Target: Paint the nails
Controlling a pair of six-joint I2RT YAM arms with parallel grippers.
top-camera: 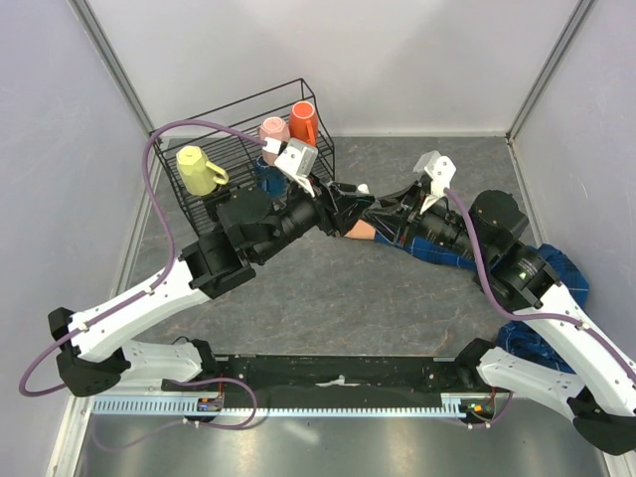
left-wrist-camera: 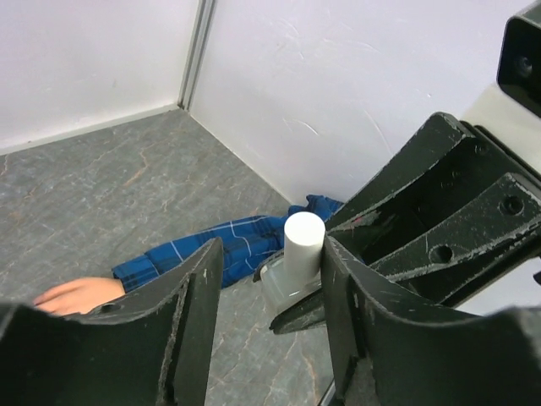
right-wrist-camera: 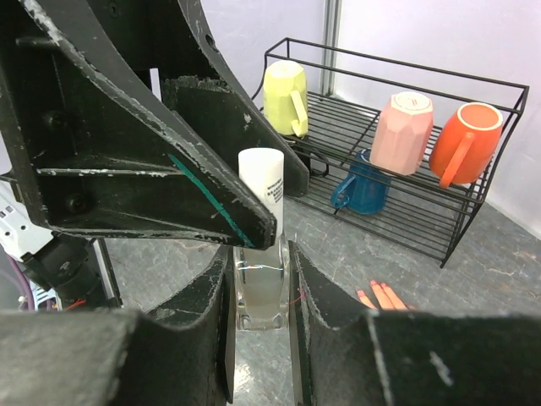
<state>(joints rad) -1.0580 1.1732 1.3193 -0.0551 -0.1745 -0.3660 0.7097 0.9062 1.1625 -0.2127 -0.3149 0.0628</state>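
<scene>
My right gripper (right-wrist-camera: 258, 262) is shut on a small clear bottle (right-wrist-camera: 264, 292) that stands upright with a white cap (right-wrist-camera: 264, 182). My left gripper (left-wrist-camera: 270, 254) is open around that cap (left-wrist-camera: 303, 244). Its right finger touches the cap and its left finger stands well clear. In the top view both grippers meet mid-table, left (top-camera: 343, 204) and right (top-camera: 386, 214). The peach fake hand (left-wrist-camera: 80, 294) lies on the table at the end of a blue plaid sleeve (left-wrist-camera: 220, 249). Its fingertips with pinkish nails (right-wrist-camera: 365, 293) show just right of the right gripper's fingers.
A black wire rack (top-camera: 229, 111) stands at the back left. It holds a yellow mug (right-wrist-camera: 285, 97), a pink mug (right-wrist-camera: 401, 131), an orange mug (right-wrist-camera: 465, 144) and a blue mug (right-wrist-camera: 363, 186). White walls close in the table on three sides.
</scene>
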